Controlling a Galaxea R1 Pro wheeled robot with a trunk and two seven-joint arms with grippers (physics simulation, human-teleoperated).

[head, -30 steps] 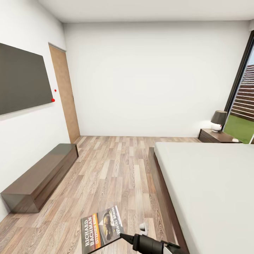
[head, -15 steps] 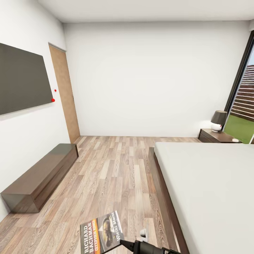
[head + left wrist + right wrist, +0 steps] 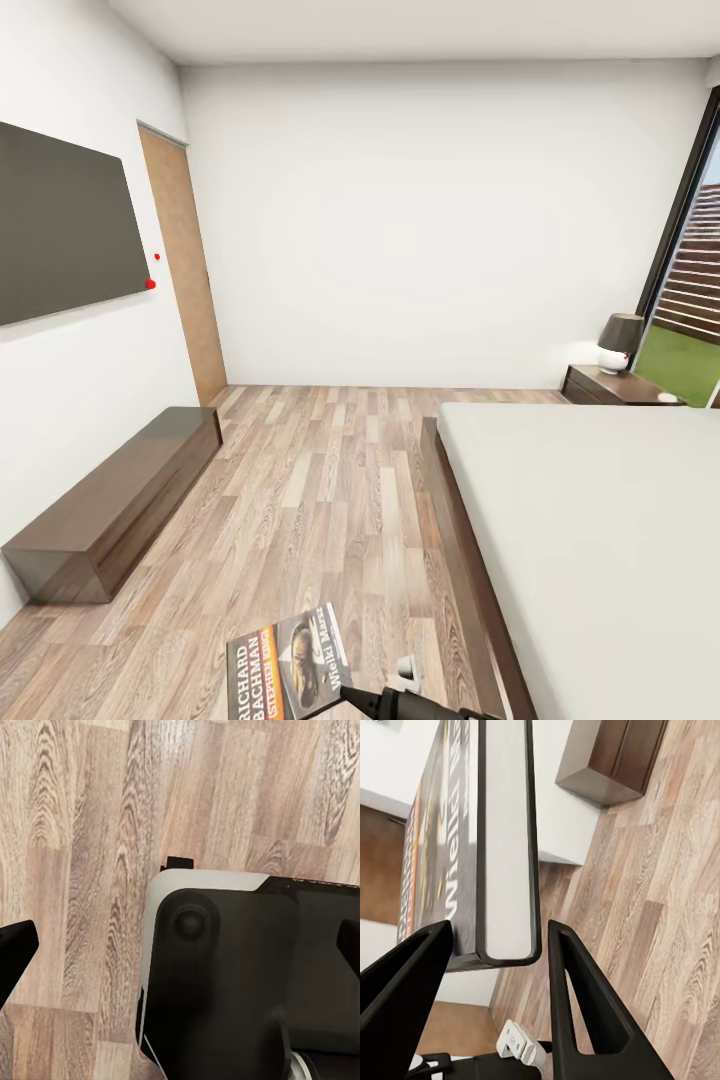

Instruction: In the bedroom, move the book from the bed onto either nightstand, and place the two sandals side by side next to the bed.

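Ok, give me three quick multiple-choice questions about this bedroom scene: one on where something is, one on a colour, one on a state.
1. Where is the dark paperback book?
A. on the grey mattress
B. in the right gripper, above the wood-plank floor
C. on the nightstand

2. What colour is the shade of the lamp on the dark brown nightstand?
A. dark grey
B. blue
C. orange

3. How is the left gripper?
A. shut on a sandal
B. shut on the book
C. open, holding nothing

Answers: B, the fingers clamp its edge; A, the shade is dark; C, its fingers are spread apart.
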